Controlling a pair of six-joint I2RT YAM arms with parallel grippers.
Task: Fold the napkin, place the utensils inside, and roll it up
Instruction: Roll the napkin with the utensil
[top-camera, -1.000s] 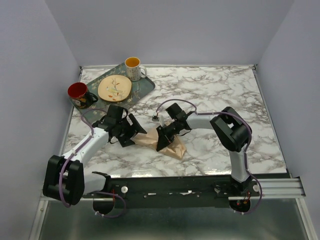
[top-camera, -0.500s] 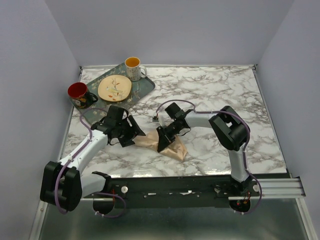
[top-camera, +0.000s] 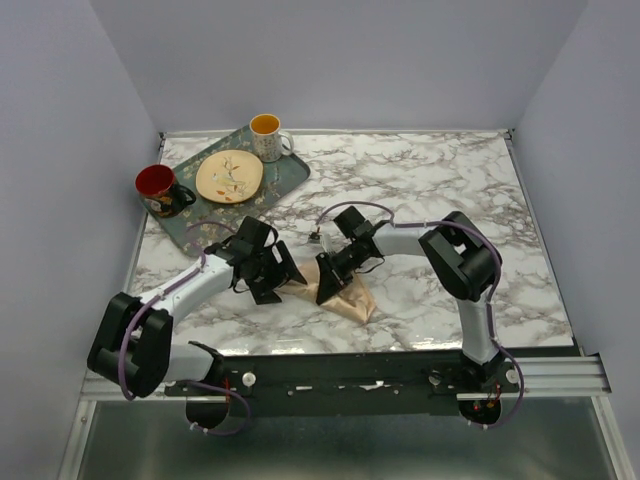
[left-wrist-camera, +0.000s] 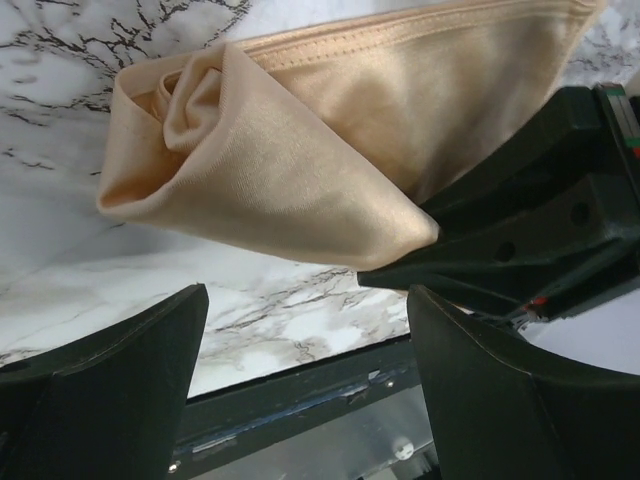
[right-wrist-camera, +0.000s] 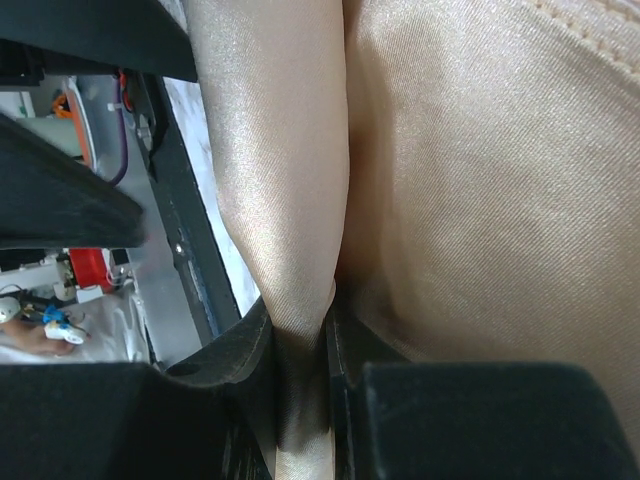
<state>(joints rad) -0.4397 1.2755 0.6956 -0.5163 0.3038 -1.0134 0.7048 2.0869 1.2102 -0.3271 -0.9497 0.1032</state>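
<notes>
On the marble worktop (top-camera: 450, 190), the right pincer (right-wrist-camera: 300, 395) is clamped on a fold of the napkin (left-wrist-camera: 300, 170), whose bunched end lies just ahead of the wide-open left pincer (left-wrist-camera: 305, 300).

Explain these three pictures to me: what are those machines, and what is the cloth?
They are two robot arms bolted to a marble-patterned table. One picture looks down from above; the other two come from cameras on the wrists. The right gripper pinches a fold of the peach-tan cloth napkin; the left gripper is open beside it, holding nothing. Far left, a grey-green tray carries a cream floral plate and a white mug; a dark mug, red inside, stands at its left end.
</notes>
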